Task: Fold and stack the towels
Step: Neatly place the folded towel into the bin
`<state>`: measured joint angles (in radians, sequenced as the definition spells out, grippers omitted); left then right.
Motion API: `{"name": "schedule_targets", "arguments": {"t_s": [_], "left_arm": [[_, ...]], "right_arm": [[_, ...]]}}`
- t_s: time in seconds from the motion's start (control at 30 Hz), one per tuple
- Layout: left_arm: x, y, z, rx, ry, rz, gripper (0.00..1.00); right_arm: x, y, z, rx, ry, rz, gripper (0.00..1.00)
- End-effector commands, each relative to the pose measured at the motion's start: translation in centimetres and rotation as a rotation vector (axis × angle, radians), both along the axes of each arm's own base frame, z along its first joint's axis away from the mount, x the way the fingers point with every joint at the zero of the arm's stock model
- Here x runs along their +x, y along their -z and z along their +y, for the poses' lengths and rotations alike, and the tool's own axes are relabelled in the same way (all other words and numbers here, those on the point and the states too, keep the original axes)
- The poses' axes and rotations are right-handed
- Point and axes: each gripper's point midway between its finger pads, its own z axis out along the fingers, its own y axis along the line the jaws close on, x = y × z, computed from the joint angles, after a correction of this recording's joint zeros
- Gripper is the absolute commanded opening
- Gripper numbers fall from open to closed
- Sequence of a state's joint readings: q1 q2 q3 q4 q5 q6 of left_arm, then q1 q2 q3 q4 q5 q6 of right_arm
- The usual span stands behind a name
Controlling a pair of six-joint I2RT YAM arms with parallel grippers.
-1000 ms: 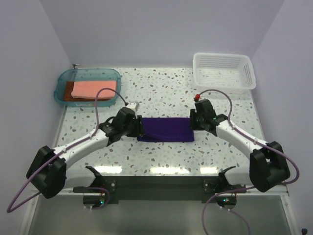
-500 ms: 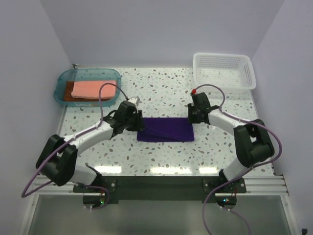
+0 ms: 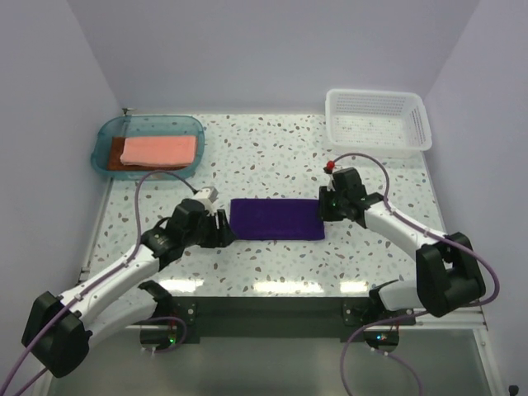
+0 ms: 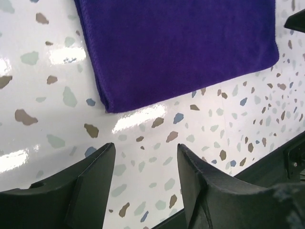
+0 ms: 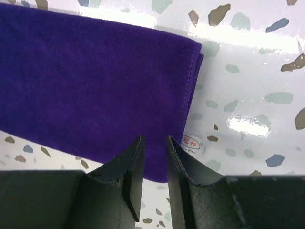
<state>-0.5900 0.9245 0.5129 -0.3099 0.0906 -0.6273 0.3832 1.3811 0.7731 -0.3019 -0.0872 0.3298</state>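
The purple towel lies folded flat in the middle of the table, and it fills the top of the left wrist view. My left gripper sits just off its left end, open and empty over bare table. At the towel's right end is my right gripper; its jaws stand a narrow gap apart over the towel's edge, pinching nothing. The pink towel lies folded in the teal tray, on top of the brown towel.
A white mesh basket stands at the back right corner. The towel's white label sticks out beside my right finger. Purple walls close in the table on three sides.
My left gripper has let go of the towel's left end, opened, and drawn back toward the near left. The right gripper has stayed at the right end.
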Motion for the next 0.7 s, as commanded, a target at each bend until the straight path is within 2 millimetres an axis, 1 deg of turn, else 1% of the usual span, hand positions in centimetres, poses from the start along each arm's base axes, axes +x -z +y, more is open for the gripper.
{"name": "schedule_targets", "arguments": {"t_s": [0.0, 0.03, 0.1, 0.13, 0.17, 0.2, 0.23, 0.27, 0.33, 0.37, 0.4, 0.43, 0.5, 0.57, 0.6, 0.63, 0.67], "left_arm": [[-0.9, 0.9, 1.0, 0.027, -0.042, 0.049, 0.61], [-1.0, 1.3, 1.5, 0.049, -0.062, 0.062, 0.61], [-0.6, 1.0, 1.4, 0.050, -0.073, 0.059, 0.61], [-0.2, 0.6, 1.4, 0.049, -0.082, 0.045, 0.61], [0.6, -0.3, 1.0, 0.040, -0.087, 0.027, 0.59], [1.1, -0.8, 0.7, 0.036, -0.085, 0.013, 0.58], [1.8, -1.4, 0.3, 0.029, -0.084, -0.006, 0.54], [2.8, -2.1, -0.3, 0.032, -0.080, -0.013, 0.53], [4.0, -2.8, -1.4, 0.028, -0.056, -0.028, 0.50], [4.9, -3.2, -2.2, 0.029, -0.035, -0.028, 0.48], [5.3, -3.2, -2.7, 0.029, -0.026, -0.031, 0.47], [6.2, -3.7, -3.4, 0.011, -0.020, -0.059, 0.45], [7.0, -2.9, -4.0, 0.019, -0.012, -0.056, 0.42], [7.4, -1.3, -4.0, 0.050, -0.022, -0.027, 0.40], [7.2, -0.4, -3.9, 0.064, -0.023, -0.007, 0.40], [7.3, 0.6, -3.8, 0.072, -0.024, 0.008, 0.39], [6.5, 2.0, -3.5, 0.081, -0.025, 0.038, 0.39]], "right_arm": [[-1.0, -0.6, 0.3, 0.017, -0.044, -0.005, 0.29], [-1.3, -0.7, 0.6, 0.032, -0.061, 0.003, 0.29], [-1.5, -1.1, 1.3, 0.040, -0.090, -0.001, 0.29], [-1.7, -1.3, 1.6, 0.041, -0.101, -0.004, 0.29], [-1.9, -1.4, 2.3, 0.042, -0.120, -0.008, 0.29], [-2.0, -1.5, 2.5, 0.045, -0.123, -0.007, 0.28], [-2.0, -1.5, 2.7, 0.049, -0.125, -0.006, 0.28], [-2.2, -1.5, 3.1, 0.053, -0.124, -0.002, 0.27], [-2.4, -1.2, 3.3, 0.054, -0.122, 0.007, 0.27], [-2.6, -0.8, 3.4, 0.054, -0.118, 0.018, 0.27], [-3.0, -0.4, 3.5, 0.055, -0.125, 0.031, 0.27], [-3.2, 0.0, 3.5, 0.052, -0.127, 0.045, 0.27], [-3.9, 1.4, 3.1, 0.018, -0.131, 0.104, 0.27], [-4.4, 2.3, 2.7, -0.003, -0.122, 0.143, 0.27], [-4.5, 2.9, 2.2, -0.026, -0.101, 0.149, 0.27], [-4.6, 3.2, 2.0, -0.025, -0.082, 0.153, 0.27], [-4.3, 3.3, 1.8, -0.032, -0.069, 0.137, 0.27]]}}
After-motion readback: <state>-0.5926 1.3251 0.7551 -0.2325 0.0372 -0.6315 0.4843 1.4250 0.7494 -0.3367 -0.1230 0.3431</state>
